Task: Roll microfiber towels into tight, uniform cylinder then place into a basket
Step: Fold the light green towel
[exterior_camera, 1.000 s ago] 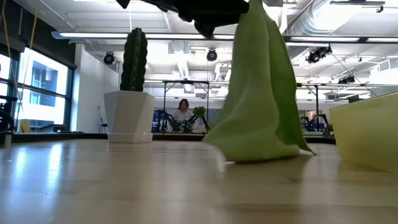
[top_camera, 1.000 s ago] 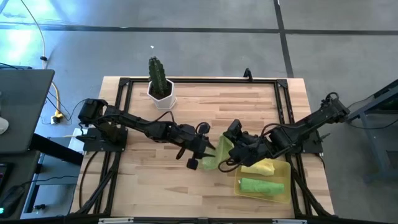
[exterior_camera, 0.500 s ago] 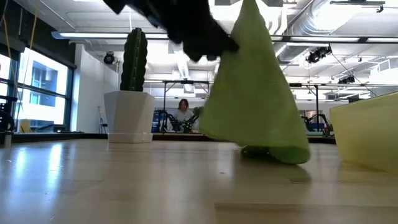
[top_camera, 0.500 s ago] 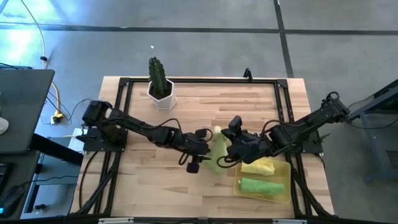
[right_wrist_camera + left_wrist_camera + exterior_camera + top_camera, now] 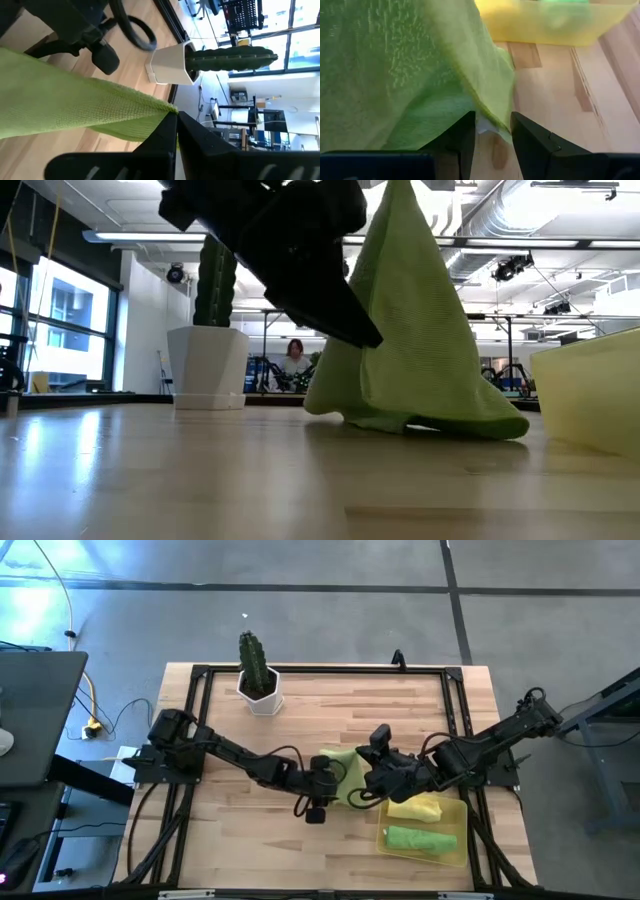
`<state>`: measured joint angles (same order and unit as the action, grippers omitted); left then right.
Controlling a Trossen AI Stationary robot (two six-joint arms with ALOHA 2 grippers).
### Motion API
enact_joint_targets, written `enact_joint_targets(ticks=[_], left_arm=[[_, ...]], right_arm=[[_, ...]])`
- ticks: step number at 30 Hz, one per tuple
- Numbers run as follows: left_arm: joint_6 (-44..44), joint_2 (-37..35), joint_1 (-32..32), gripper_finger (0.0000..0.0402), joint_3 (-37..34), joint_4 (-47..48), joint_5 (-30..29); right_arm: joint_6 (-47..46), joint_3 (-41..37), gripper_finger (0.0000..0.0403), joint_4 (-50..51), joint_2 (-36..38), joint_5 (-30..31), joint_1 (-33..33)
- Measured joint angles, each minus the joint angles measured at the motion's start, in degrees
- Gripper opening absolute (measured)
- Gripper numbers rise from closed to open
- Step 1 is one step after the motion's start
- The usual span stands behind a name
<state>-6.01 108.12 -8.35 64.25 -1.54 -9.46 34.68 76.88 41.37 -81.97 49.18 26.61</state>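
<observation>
A lime green towel [image 5: 338, 766] hangs like a tent [image 5: 420, 330] from my right gripper [image 5: 175, 116], which is shut on its top. Its lower edge [image 5: 440, 423] rests on the table. My left gripper [image 5: 492, 122] is open at the towel's left side [image 5: 322, 782], one finger on either side of the towel's lower edge [image 5: 492, 117]. The yellow basket [image 5: 458, 840] stands at the near right. It holds a rolled green towel [image 5: 420, 838] and a yellow towel [image 5: 418, 807]. My right gripper pinches the towel's topmost corner [image 5: 167, 111] between its two fingers. That corner is lifted clear and the cloth slopes down from it, fairly taut, to the lower edge on the table. My left gripper: I cannot tell whether its fingers [image 5: 530, 140] touch the towel's edge.
A cactus in a white hexagonal pot [image 5: 258, 688] stands at the far left of the table. A black frame [image 5: 320, 670] runs around the wooden tabletop. The basket's wall [image 5: 590, 395] rises close to the right of the towel. A person [image 5: 294, 363] sits far behind the table.
My left gripper has come down and toward the towel's lower edge. The towel's lower part swung up off the table and has settled again, spread wider toward the table's far left. Its top has stayed in my right gripper.
</observation>
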Motion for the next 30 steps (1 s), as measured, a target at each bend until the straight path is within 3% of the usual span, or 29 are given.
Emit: enact_joint_targets(ticks=[5,12,17,23,30], left_arm=[[-1.3,0.0,-1.2,0.0095,0.0,-0.1,-4.6],[-1.4,0.0,-2.8,0.0008,0.0,-0.8,-4.9],[-1.5,-0.2,-4.7,0.0004,0.0,0.0,-7.4],[-4.7,-5.8,-7.1,0.0002,0.0,12.8,-16.1],[-10.5,-17.3,-9.9,0.0001,0.0,29.5,-30.1]], right_arm=[[-1.7,0.0,0.0000,0.0,0.0,0.4,0.0],[-6.0,0.0,0.0000,1.3,0.0,0.4,0.0],[-10.9,0.0,0.0000,3.3,0.0,0.4,0.0],[-23.3,0.0,0.0000,7.7,0.0,0.3,0.0],[-37.3,0.0,0.0000,8.6,-0.2,0.1,0.0]])
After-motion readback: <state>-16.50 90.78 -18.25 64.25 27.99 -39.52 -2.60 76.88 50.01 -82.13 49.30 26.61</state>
